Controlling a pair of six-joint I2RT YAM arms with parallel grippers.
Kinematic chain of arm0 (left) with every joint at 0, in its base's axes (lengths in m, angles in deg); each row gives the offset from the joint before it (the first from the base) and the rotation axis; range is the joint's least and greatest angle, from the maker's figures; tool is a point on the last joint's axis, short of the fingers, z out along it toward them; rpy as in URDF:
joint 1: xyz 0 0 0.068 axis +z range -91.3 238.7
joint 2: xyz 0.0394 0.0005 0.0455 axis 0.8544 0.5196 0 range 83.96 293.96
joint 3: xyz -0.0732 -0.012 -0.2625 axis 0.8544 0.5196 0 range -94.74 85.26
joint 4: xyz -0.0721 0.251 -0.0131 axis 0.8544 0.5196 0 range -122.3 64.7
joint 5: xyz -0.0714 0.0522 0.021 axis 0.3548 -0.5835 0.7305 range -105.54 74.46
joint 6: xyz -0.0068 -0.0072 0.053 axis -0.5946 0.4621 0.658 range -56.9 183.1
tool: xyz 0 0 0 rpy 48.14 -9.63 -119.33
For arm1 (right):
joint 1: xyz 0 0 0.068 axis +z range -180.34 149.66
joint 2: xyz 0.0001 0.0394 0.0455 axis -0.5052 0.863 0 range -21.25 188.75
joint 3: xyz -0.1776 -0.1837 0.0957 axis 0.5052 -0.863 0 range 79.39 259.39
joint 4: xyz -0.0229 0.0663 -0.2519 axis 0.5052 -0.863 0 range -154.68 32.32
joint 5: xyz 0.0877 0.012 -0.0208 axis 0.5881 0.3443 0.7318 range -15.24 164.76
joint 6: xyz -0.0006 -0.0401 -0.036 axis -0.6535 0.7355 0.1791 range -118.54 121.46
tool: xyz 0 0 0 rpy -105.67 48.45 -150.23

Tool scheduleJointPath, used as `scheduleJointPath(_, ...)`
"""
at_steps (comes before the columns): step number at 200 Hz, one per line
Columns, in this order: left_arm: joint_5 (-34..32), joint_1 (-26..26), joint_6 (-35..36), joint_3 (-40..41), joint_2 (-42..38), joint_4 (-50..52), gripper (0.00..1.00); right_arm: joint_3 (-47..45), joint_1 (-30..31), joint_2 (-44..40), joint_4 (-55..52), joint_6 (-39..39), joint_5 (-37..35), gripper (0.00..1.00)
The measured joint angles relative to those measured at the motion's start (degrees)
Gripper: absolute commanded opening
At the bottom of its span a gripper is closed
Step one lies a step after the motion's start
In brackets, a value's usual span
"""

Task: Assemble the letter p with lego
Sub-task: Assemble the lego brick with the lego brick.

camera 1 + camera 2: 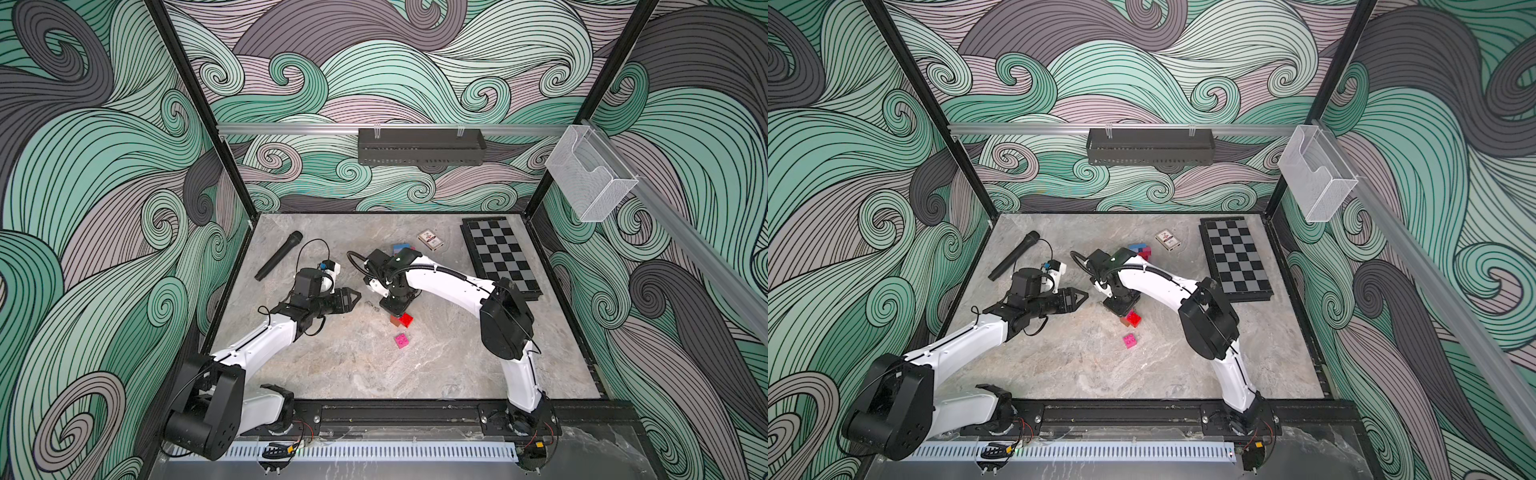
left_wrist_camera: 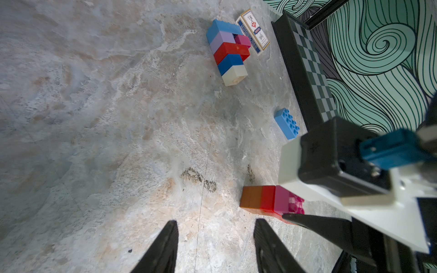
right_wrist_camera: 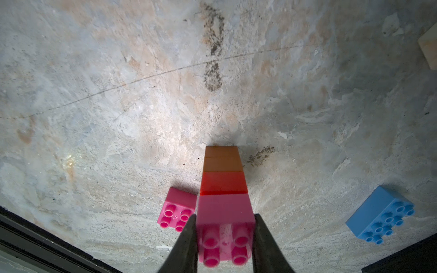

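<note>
Presently the right claw (image 3: 225, 215) pinches the pink top brick of a three-brick stack (image 3: 223, 175) (pink on red on orange). The stack is upright at mid-bench (image 1: 332, 365), orange end down; contact with the bench not resolvable. Left claw (image 2: 215, 224) is spread and empty, just left of the stack. Risks, as judged: the grip is on the top brick only, so red and orange hang on stud friction, and a tilt or quick lift could shed them. A loose pink brick (image 3: 177, 212) lies close on the stack's near side and could be knocked by a sideways move. The left claw is near enough to be clipped. Views: right wrist shows fingers (image 3: 186, 241) on both pink side faces; top views hide that brick under the claw, only the red and orange bricks peeking out. Left wrist shows the far column (image 2: 228, 52) whole (blue, lilac, red, blue, white, pink on one side), just beside the deck (image 2: 253, 30), plus a lone blue brick (image 2: 287, 123). In both top views the right arm (image 1: 449, 282) covers most of the column and the blue brick cannot be found.
</note>
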State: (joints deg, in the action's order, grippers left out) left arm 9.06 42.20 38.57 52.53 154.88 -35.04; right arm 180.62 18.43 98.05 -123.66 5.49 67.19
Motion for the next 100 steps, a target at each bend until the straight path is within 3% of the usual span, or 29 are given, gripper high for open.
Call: scheduleJointPath(100,-0.02,0.0,0.09,0.0,0.0,0.04,0.53,-0.87,0.2,0.31,0.92,-0.13,-0.9,0.21)
